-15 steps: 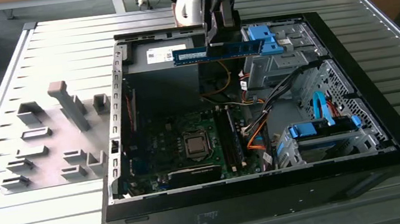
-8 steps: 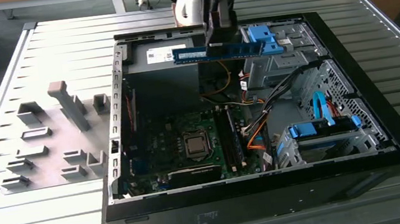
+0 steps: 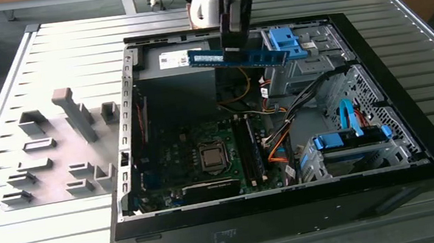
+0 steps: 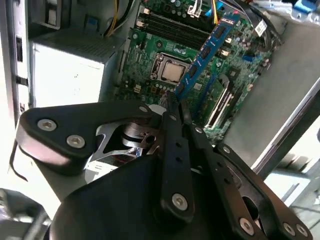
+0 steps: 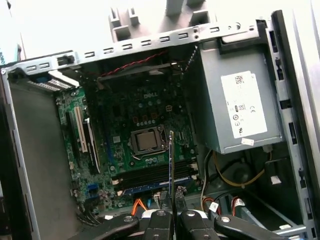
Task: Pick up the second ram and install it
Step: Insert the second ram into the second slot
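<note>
Open computer case (image 3: 417, 154) — grey slatted table (image 3: 66, 236)

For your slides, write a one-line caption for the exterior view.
The arm's hand holds the second ram above the open computer case, over the motherboard.

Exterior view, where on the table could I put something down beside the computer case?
Bare slatted table lies toward the exterior view's left, behind the grey fixture blocks, and in front of them. Inside the case is crowded; the end effector holds the ram above it.

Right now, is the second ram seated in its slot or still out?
Out. The gripper holds the second ram in the air above the open case.
</note>
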Controlling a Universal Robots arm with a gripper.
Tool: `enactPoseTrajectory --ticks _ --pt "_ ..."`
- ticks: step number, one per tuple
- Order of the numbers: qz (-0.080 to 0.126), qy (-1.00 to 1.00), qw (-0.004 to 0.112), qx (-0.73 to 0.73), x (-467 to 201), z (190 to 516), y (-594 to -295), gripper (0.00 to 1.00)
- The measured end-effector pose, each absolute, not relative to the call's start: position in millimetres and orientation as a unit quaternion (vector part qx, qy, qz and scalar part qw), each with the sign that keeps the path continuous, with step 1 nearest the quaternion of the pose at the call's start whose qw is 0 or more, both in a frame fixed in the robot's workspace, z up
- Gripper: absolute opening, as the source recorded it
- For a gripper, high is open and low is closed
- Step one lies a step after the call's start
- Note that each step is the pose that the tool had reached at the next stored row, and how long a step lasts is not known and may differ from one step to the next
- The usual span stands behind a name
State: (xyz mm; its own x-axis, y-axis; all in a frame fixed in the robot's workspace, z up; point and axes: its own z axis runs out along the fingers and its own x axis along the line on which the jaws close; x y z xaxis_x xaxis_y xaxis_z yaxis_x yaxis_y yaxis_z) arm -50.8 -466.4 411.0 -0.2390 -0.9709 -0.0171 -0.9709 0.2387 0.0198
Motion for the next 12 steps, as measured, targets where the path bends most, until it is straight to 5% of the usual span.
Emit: enactPoseTrajectory --ticks 12 --pt "0.013 0.85 0.002 -0.527 -50.8 407.3 -466.5 0.14"
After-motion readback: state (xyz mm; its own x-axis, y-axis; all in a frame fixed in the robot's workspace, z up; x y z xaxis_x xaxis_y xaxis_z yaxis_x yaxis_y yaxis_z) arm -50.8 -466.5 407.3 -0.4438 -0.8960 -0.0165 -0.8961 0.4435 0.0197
